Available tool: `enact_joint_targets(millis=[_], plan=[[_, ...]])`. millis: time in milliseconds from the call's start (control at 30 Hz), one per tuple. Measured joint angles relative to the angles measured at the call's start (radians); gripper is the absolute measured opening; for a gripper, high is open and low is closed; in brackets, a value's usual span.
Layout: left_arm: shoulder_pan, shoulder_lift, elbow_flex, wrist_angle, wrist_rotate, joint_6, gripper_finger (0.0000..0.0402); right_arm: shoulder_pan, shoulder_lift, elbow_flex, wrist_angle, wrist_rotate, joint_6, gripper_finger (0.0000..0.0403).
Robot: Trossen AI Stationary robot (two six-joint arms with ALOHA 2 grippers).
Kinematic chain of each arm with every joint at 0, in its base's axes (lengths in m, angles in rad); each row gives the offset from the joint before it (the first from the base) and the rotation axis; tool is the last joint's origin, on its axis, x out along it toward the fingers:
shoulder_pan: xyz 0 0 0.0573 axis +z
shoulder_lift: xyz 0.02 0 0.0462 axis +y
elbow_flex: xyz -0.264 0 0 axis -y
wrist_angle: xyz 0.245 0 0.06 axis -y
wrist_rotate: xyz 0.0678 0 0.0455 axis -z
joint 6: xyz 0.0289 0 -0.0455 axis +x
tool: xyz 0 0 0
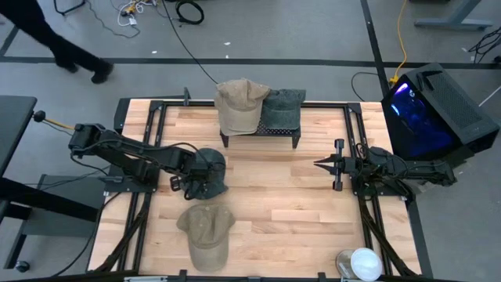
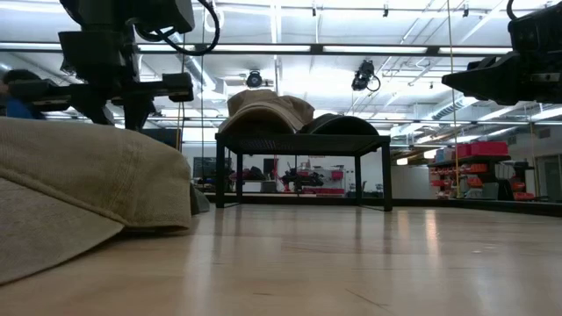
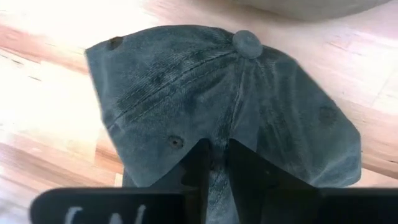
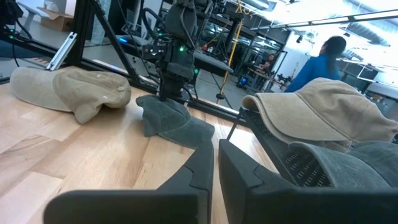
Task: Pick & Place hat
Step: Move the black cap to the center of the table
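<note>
A dark grey cap (image 1: pixel 213 177) lies left of the table's centre, and my left gripper (image 1: pixel 197 178) is shut on it from above. The left wrist view shows the cap's crown (image 3: pixel 186 81) with its top button (image 3: pixel 247 43). A tan cap (image 1: pixel 207 233) lies on the wood near the table's near edge, big in the low view (image 2: pixel 79 189). On a black mesh rack (image 1: pixel 261 131) at the far side sit another tan cap (image 1: pixel 239 104) and another grey cap (image 1: pixel 283 108). My right gripper (image 1: pixel 319 164) hovers shut, right of centre, touching nothing. My left gripper pinches a raised fold of the grey cap's crown (image 3: pixel 215 163) between its two fingers, coming from above and pointing down. In the right wrist view the cloth rises to a peak at the fingers (image 4: pixel 163 98) while the cap's lower edge (image 4: pixel 180 134) still lies on the table.
A dark box with a purple glow (image 1: pixel 429 110) stands beyond the table's right edge. A white round object (image 1: pixel 362 264) sits at the near right corner. A person in blue (image 4: pixel 320 59) is in the room behind, walking past the far left (image 1: pixel 70 47).
</note>
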Motion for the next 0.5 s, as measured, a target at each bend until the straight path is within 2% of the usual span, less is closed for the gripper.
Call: enact_joint_targets(millis=[233, 333, 500], plan=[[0.0, -0.002, 0.0, 0.01, -0.001, -0.022, 0.0011, 0.0, 0.0, 0.0, 0.0, 0.0, 0.0, 0.0029], [0.0, -0.003, 0.0, 0.01, -0.009, -0.058, 0.0009, 0.0, 0.0, 0.0, 0.0, 0.0, 0.0, 0.0029], [0.0, -0.011, 0.024, -0.012, -0.078, -0.1, 0.0012, 0.0, 0.0, 0.0, 0.0, 0.0, 0.0, 0.0029]])
